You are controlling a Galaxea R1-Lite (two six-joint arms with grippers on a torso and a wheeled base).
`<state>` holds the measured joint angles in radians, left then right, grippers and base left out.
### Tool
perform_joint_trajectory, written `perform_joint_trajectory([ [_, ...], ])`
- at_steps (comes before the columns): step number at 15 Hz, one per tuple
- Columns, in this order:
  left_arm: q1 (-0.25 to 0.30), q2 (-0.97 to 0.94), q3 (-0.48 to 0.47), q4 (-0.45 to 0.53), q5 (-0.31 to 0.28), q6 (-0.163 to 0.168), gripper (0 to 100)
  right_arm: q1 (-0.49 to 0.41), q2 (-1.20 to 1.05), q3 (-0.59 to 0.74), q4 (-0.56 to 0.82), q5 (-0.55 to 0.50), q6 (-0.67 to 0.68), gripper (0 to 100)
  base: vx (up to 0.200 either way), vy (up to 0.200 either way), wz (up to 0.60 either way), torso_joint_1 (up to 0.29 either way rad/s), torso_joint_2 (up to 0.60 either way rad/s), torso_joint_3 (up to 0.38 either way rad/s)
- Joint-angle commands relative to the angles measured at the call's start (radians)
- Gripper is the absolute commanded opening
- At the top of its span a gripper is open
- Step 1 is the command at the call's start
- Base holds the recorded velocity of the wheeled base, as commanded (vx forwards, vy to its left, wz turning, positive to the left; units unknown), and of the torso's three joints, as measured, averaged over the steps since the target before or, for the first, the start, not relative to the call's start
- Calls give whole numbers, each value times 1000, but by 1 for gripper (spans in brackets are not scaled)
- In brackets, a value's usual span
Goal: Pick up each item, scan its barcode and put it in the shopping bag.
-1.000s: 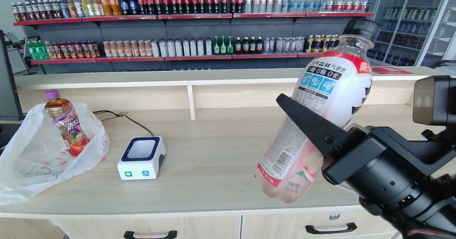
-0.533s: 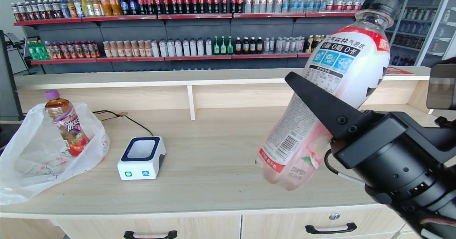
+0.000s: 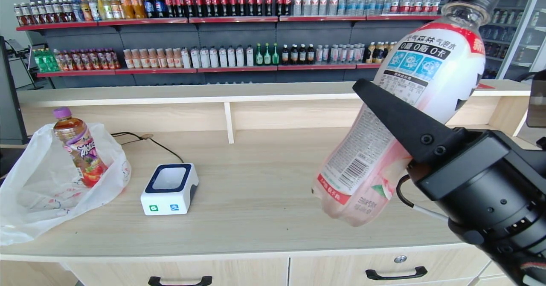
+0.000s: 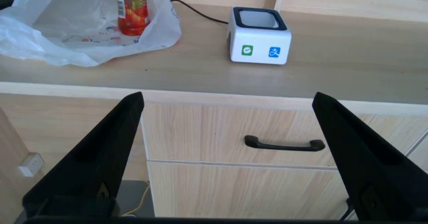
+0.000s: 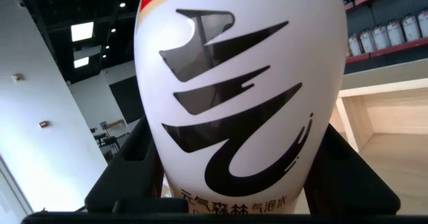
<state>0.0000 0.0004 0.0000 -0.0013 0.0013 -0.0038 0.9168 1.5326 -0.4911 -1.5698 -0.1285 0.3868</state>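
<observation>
My right gripper [image 3: 420,126] is shut on a pink peach drink bottle [image 3: 396,111] with a black cap, held tilted in the air above the counter's right side, barcode facing left and down. In the right wrist view the bottle [image 5: 241,97] sits between the two black fingers. The white scanner [image 3: 169,189] stands on the counter left of centre. At far left, a white shopping bag [image 3: 38,192] holds a tea bottle [image 3: 79,147] with a purple cap. My left gripper [image 4: 227,157] is open, in front of the counter and facing the drawers; the scanner [image 4: 259,35] and bag [image 4: 73,23] lie beyond it.
A black cable [image 3: 145,141] runs from the scanner to the back of the wooden counter [image 3: 256,192]. A raised ledge [image 3: 230,102] borders the counter's far side. Drawers with black handles [image 3: 396,273] sit below. Shelves of drinks [image 3: 230,4] line the back wall.
My right gripper has lifted the peach bottle upward and slightly to the right. The bag, the tea bottle and the scanner have stayed where they were.
</observation>
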Motion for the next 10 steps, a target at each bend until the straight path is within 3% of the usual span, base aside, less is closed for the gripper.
perform_joint_trajectory([
  [1,0,0,0,0,0,1,100,1,-2,0,-1,0,0,0,0,0,0,0,0,0],
  [10,0,0,0,-2,0,1,100,1,6,6,-1,-2,-45,0,0,0,0,0,0,0],
])
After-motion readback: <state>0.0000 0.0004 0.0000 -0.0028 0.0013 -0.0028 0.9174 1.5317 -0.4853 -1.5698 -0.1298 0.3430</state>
